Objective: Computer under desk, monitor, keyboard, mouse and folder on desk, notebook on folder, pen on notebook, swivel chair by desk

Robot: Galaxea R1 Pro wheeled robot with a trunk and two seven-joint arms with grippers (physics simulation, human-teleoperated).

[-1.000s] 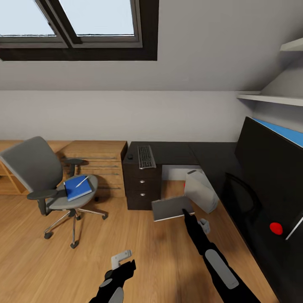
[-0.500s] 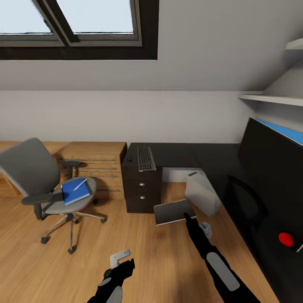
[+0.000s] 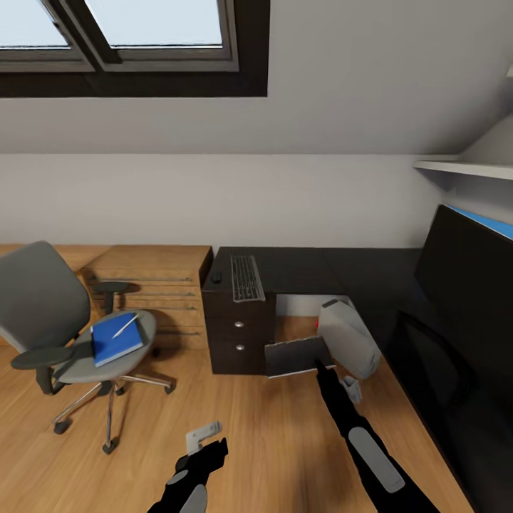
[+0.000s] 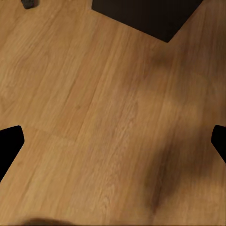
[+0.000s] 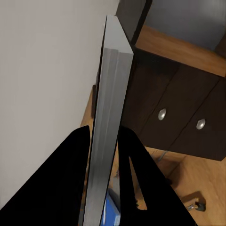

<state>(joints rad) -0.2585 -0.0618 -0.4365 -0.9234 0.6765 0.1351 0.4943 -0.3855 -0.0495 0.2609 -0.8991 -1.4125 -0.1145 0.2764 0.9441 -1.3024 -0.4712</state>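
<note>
Grey flat panel (image 5: 109, 127) pinched edge-on between right gripper (image 5: 104, 155) fingers, beside black drawer unit (image 3: 239, 331).
Left gripper (image 4: 113, 141) spread wide over wood floor (image 4: 103, 122); bright blue folder (image 3: 114, 338) lies on grey swivel chair (image 3: 64, 320) seat, slim keyboard (image 3: 246, 278) at glossy black desk (image 3: 306, 267) front edge.

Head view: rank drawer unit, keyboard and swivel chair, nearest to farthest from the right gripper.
1. Drawer unit: just beyond the right gripper, toward the robot's left.
2. Keyboard: on the desk above the drawers, farther back.
3. Swivel chair: far off on the robot's left, carrying the folder and pen.
</note>
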